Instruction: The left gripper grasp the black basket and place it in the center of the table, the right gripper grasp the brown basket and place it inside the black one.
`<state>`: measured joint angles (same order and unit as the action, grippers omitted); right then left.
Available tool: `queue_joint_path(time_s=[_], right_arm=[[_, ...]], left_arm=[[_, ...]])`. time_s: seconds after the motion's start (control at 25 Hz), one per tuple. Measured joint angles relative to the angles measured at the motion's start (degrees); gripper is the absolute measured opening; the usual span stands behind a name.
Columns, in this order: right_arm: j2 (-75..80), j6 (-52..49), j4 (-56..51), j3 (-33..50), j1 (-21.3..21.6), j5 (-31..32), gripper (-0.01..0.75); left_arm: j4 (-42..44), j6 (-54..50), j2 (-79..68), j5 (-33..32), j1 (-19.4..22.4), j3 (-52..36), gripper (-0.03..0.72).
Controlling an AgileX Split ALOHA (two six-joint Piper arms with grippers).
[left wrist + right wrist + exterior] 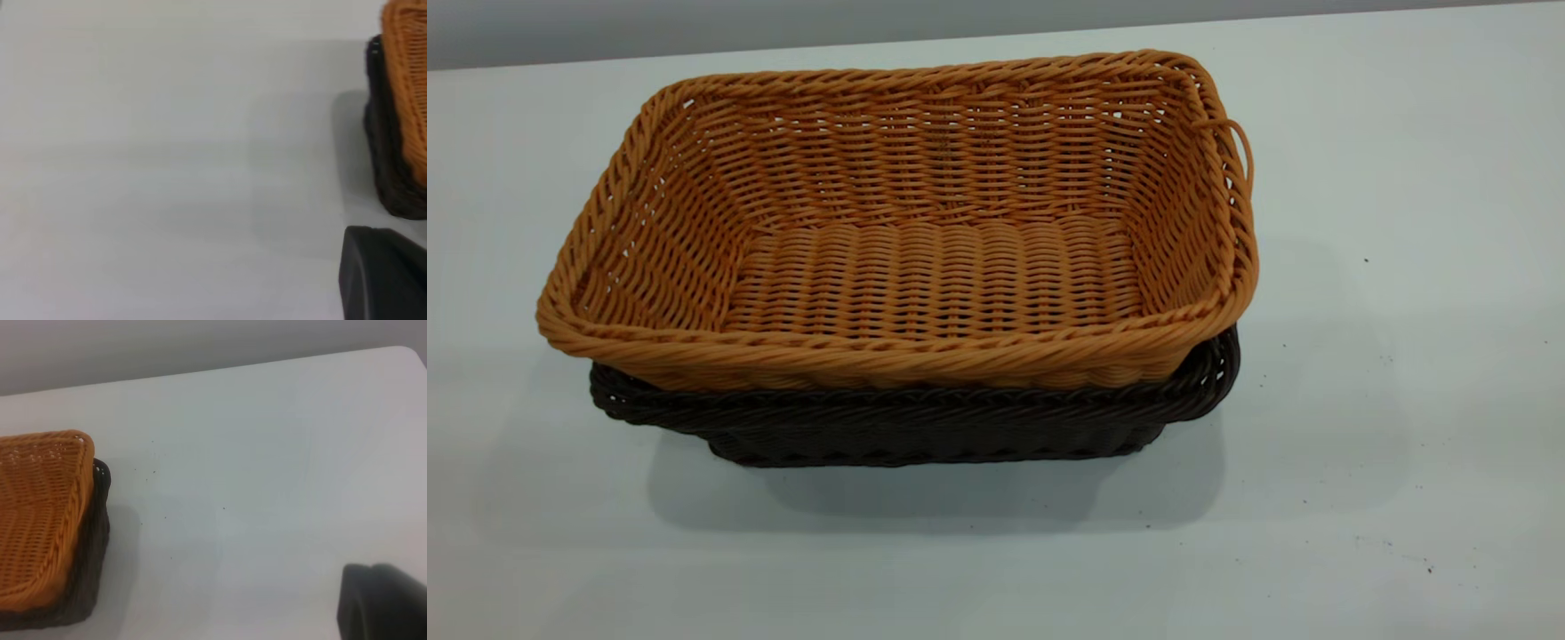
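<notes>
**Brown basket nested in the black one**

We see the brown basket (925, 258) sitting inside the black basket (925, 422), and we take the black basket as our landmark. It stands upright on the white desk (1405, 462), roughly mid-desk in the exterior view. The brown basket rides high in it: its braided rim stands clear above the black rim, and only the dark rim and a strip of the dark wall below it show on the near side. The brown basket sits a little askew, its rim overhanging the black one at the exterior view's left corner, while the black rim peeks out at the right corner. A loose strand loop (1240, 160) sticks out from the brown rim on the far right side.

No arm appears in the exterior view. In the left wrist view we see a dark part of the left gripper (383, 277) just beside one end of the black basket (387, 153), apart from it, with the brown basket (408, 87) above. In the right wrist view a dark part of the right gripper (383, 603) lies well apart from the black basket (90, 573) and the brown basket (40, 520). We cannot tell how either pair of jaws stands. Tiny dark specks (1368, 260) dot the desk beside the black basket.
</notes>
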<state>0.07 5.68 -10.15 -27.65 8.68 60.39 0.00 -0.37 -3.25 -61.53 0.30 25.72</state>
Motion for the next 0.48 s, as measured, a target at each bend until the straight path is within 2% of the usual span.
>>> queue_joint_path(time_s=[0.16,0.48], right_arm=[[-0.1,0.0,0.0,-0.2,1.8,0.1,0.0],[-0.1,0.0,0.1,-0.2,1.8,0.1,0.0]], left_arm=[[0.3,0.0,0.1,0.0,0.1,0.0,-0.001],[0.4,0.0,2.6,0.0,0.1,0.0,-0.001]])
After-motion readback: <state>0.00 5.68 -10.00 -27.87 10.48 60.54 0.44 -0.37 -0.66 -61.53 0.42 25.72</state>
